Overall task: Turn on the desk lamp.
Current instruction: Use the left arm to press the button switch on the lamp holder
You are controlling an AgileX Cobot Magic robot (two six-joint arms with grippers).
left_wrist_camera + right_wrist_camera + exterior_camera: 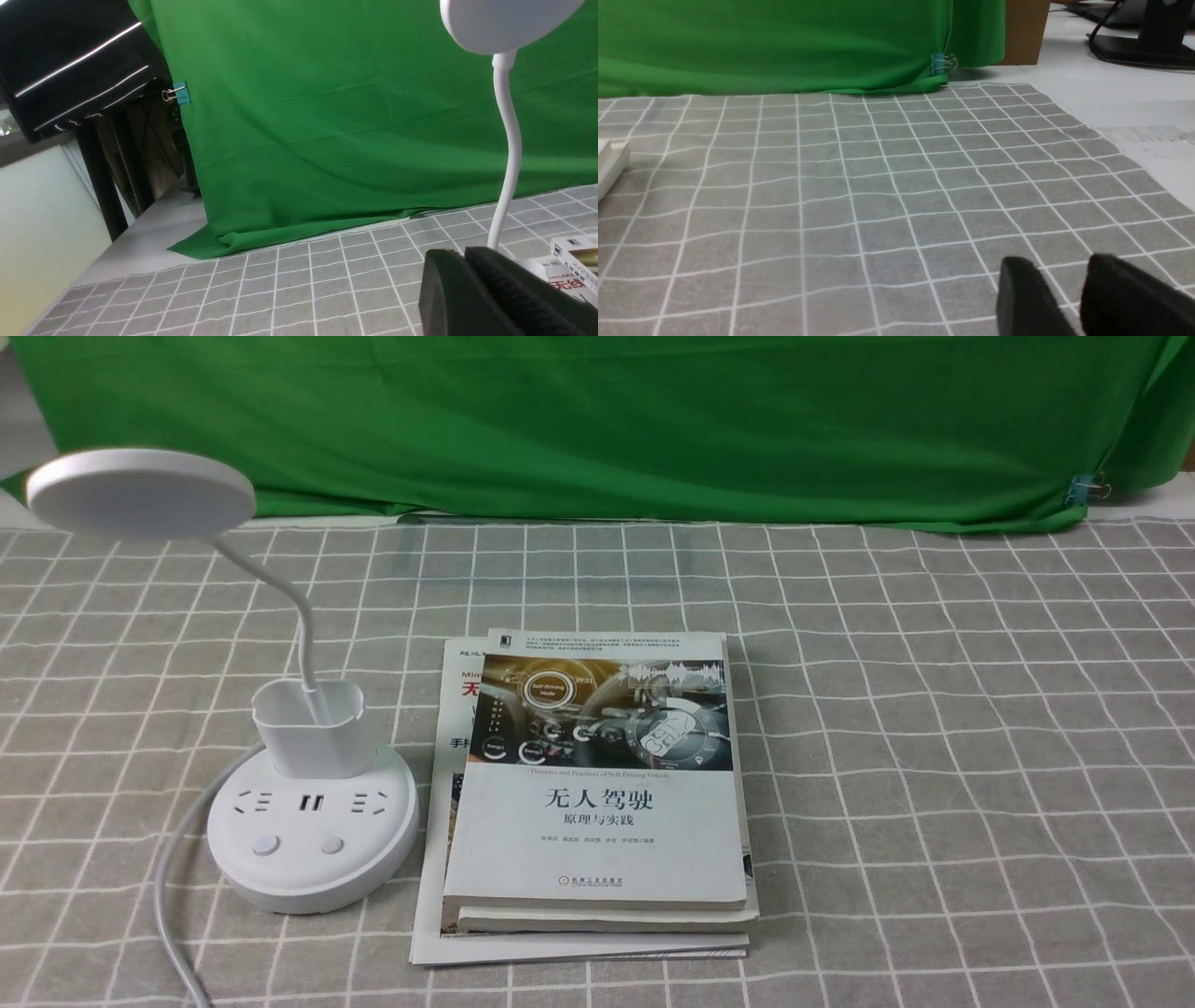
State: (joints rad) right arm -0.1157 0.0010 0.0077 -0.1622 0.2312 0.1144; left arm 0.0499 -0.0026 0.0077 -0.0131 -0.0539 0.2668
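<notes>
The white desk lamp stands at the table's left, with its round base beside a stack of books. Two round buttons sit on the base's front, below the sockets. A small cup rises from the base, and a thin neck bends up to the flat disc head, which shows no glow. Neither gripper appears in the front view. In the left wrist view my left gripper is shut and empty, with the lamp neck just beyond it. My right gripper hovers over bare cloth, open by a small gap, holding nothing.
A stack of books lies at the table's middle, right of the lamp base. The lamp's cord runs off the front left. A grey checked cloth covers the table, and a green backdrop hangs behind it.
</notes>
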